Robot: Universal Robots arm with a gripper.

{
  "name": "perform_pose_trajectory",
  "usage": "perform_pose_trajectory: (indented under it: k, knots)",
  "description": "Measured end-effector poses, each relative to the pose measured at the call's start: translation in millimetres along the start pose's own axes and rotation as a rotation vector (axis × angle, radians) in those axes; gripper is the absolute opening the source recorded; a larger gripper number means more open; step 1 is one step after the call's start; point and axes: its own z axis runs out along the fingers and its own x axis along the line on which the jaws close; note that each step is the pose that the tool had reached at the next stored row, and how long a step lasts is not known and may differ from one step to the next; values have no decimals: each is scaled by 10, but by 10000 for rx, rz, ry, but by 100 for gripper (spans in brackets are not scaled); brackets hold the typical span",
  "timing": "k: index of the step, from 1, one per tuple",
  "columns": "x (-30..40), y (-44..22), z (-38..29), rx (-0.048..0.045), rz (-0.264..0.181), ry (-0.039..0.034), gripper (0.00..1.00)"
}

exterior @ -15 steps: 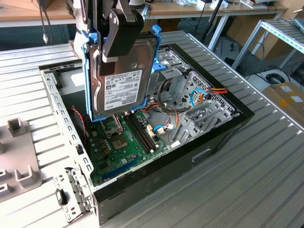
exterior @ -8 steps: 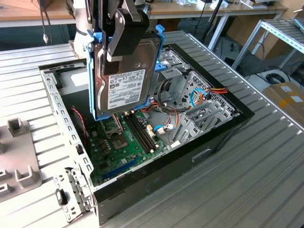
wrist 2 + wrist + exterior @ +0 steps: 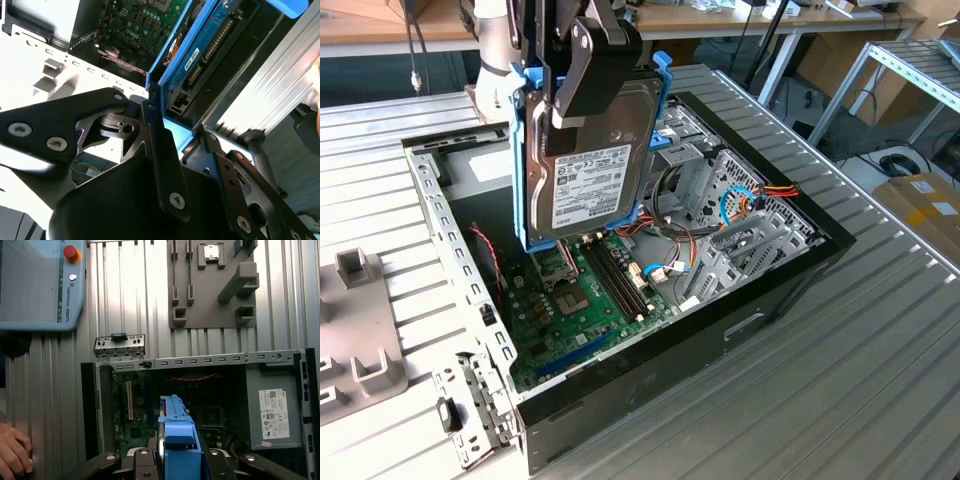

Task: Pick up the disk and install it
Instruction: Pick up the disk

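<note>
My gripper (image 3: 585, 100) is shut on the disk (image 3: 590, 185), a grey hard drive with a white label in a blue carrier frame. The disk hangs upright on edge over the open computer case (image 3: 790, 270), above the motherboard (image 3: 580, 310) and beside the metal drive cage (image 3: 740, 190). In the second wrist view the black fingers (image 3: 157, 135) clamp the blue frame of the disk (image 3: 200, 60) from both sides. In the first wrist view the blue edge of the disk (image 3: 177, 432) stands between the gripper's links (image 3: 177, 460), over the case interior.
The case lies on a slatted aluminium table (image 3: 880, 370). A grey fixture plate (image 3: 212, 285) and a loose metal bracket (image 3: 120, 346) lie beside it. The power-supply box (image 3: 272, 412) fills one corner of the case. A teach pendant (image 3: 40, 285) and a person's hand (image 3: 12, 452) sit nearby.
</note>
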Motion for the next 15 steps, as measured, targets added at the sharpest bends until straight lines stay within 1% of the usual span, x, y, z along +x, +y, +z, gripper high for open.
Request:
perform_pose_trajectory:
  k: [8, 15]
  knots:
    - [-2, -47, -2, 0, 0, 3, 37]
    - [-6, -114, -5, 0, 0, 7, 37]
